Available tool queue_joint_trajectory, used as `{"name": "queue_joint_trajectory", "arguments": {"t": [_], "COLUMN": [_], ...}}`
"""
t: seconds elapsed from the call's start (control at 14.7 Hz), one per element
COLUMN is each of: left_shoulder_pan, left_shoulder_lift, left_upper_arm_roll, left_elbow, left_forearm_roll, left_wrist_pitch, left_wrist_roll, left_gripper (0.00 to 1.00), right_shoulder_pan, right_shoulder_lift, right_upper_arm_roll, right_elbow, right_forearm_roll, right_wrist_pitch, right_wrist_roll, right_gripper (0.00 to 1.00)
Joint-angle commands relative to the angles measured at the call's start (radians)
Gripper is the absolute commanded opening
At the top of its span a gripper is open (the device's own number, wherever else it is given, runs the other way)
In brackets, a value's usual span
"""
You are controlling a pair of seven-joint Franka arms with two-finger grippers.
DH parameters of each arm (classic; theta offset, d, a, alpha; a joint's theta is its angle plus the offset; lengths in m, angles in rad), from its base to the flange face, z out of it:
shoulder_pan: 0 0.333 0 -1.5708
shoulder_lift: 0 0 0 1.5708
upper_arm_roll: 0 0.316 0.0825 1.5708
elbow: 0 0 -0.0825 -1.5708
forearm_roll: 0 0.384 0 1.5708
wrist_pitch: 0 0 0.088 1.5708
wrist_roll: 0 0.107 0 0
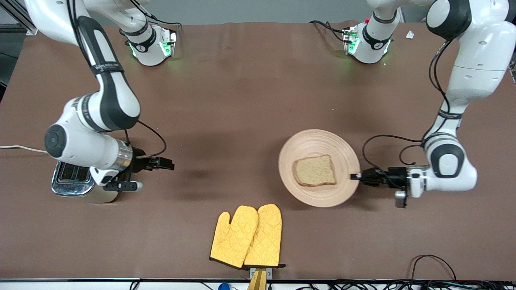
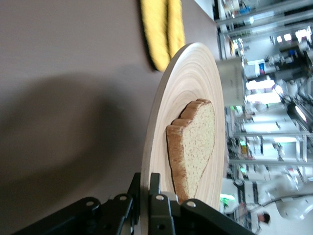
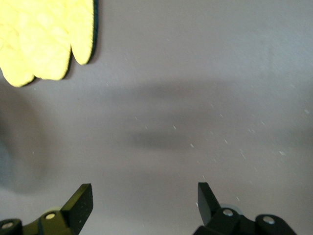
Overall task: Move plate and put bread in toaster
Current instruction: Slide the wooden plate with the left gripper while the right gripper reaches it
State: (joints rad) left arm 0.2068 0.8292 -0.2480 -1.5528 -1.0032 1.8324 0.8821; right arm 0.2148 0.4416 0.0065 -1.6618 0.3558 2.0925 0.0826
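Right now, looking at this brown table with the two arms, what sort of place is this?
Probably a robotics lab staged as a kitchen: a round tan wooden plate carrying a brown bread slice, a chrome-topped cream toaster and yellow quilted oven mitts, with equipment racks showing in the left wrist view.

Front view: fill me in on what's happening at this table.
The left gripper is shut on the rim of the plate, which carries the bread. The right gripper, jaws open and empty, hangs over bare table beside the toaster. Yellow oven mitts lie nearer the camera.
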Motion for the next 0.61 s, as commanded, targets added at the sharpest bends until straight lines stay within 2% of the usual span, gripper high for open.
{"name": "queue_joint_trajectory", "arguments": {"t": [0.0, 0.27, 0.55], "left_shoulder_pan": [-0.065, -0.213, -0.343], "left_shoulder_lift": [-0.033, -0.019, 0.007], "left_upper_arm_roll": [-0.040, -0.042, -0.040], "left_elbow": [-0.050, -0.072, -0.072], "left_forearm_roll": [-0.052, -0.121, -0.270], "left_wrist_pitch": [0.028, 0.190, 0.338], "left_wrist_roll": [-0.020, -0.020, -0.018], "left_gripper": [0.00, 0.00, 0.00], "right_shoulder_pan": [0.034, 0.061, 0.061], "right_shoulder_lift": [0.031, 0.045, 0.075], "right_upper_arm_roll": [-0.006, -0.006, -0.005], "right_elbow": [0.008, 0.004, 0.004], "right_forearm_roll": [0.025, 0.020, 0.026], "right_wrist_pitch": [0.034, 0.041, 0.046], "right_wrist_roll": [0.026, 0.037, 0.039], "right_gripper": [0.95, 0.95, 0.95]}}
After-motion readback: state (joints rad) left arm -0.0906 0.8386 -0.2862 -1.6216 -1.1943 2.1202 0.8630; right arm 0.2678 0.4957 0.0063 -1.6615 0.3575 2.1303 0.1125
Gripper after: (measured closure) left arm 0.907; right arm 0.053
